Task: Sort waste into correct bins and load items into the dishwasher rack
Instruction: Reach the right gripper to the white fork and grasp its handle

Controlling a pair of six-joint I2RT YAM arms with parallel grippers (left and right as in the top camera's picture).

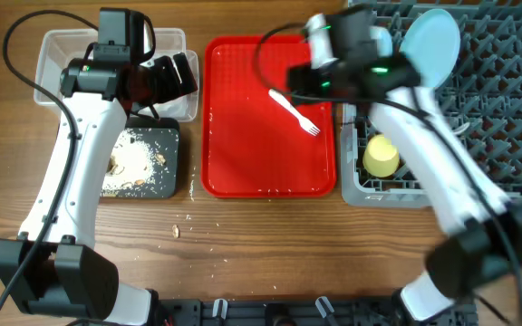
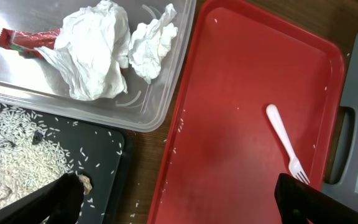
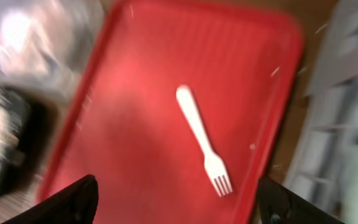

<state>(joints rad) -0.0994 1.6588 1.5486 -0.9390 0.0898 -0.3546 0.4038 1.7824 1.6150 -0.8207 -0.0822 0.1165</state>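
The sorting looks nearly finished. 2 crumpled white paper napkins [image 2: 95, 53] and a glossy red snack wrapper [image 2: 27, 40] lie in the clear plastic tub [image 2: 160, 93], and pale, rice-like food scraps [image 2: 11, 162] are heaped in the matte black tray [image 2: 107, 165] just beside it. A few crumbs [image 1: 178, 231] lie loose on the wooden tabletop [image 1: 243, 244]. In the grey pegged dishwasher rack [image 1: 515, 109], a smooth light blue plate [image 1: 429, 45] stands on edge and a yellow cup [image 1: 381, 156] sits in a front compartment. I cannot make out the bowls or the spoon, since the right arm hides part of the rack. 1 item is clearly left: the slim white plastic fork [image 3: 204, 140], lying at a slant on the lightly speckled red serving tray [image 1: 243, 136]. The right gripper [image 3: 176, 186] hovers above it, spread wide and empty, though that view is blurred. The left gripper [image 2: 178, 183] hangs over the tub and tray edge, also released and holding nothing.
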